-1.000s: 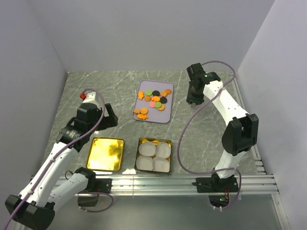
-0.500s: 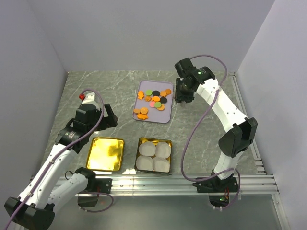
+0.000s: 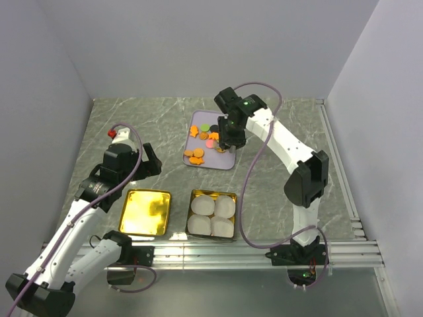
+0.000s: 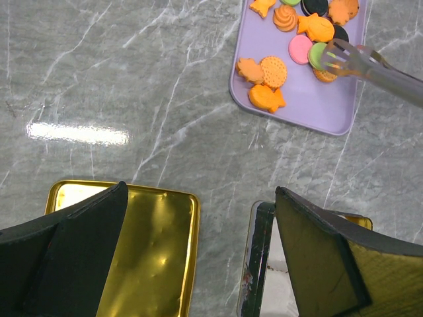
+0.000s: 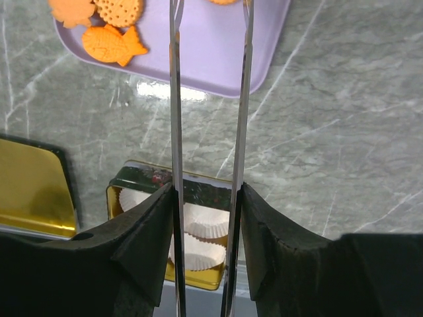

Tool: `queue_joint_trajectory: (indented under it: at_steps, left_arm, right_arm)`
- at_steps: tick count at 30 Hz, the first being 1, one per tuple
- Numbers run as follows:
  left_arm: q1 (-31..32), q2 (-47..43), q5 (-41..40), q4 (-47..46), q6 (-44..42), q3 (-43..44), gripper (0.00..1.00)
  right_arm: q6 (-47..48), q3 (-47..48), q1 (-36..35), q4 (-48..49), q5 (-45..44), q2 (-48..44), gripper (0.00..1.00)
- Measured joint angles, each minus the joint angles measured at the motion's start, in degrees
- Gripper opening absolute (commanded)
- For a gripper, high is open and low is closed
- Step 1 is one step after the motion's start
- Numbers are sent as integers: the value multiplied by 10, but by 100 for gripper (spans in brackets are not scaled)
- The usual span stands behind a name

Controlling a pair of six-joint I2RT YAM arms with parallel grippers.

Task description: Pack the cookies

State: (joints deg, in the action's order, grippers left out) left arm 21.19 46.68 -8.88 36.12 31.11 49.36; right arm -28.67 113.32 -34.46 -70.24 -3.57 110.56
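The cookies [image 3: 210,137] lie on a purple tray [image 3: 225,163] at mid table: mostly orange, some fish-shaped, with a few black, green and pink ones. They also show in the left wrist view [image 4: 291,39]. My right gripper [image 3: 229,135] hovers over the tray's right part, shut on metal tongs [image 5: 176,99]. The tong arms stand apart, and their tips [image 4: 334,56] sit over the green and orange cookies. My left gripper [image 3: 137,162] is open and empty, above the gap between the gold lid and the tin.
A gold tin [image 3: 213,193] lined with white paper cups [image 3: 211,216] stands near the front edge. Its gold lid [image 3: 145,212] lies flat to the left. The cell's walls close in the table at back and sides.
My right arm has swung left from the table's right side until the tongs came over the purple tray. My left arm has stayed put.
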Motion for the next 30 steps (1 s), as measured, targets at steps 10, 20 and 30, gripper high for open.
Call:
queue_joint_trajectory:
  at_steps: [10,20,30]
  left_arm:
    - [0,-1,0,0,0,0,99]
    - [0,-1,0,0,0,0,99]
    - [0,-1,0,0,0,0,99]
  right_arm:
    - [7,59,-26,-24,-25,48,52]
    - [16,83,-37,-41,-48,70,54]
    - [26,83,-38,-42,-50,81,52]
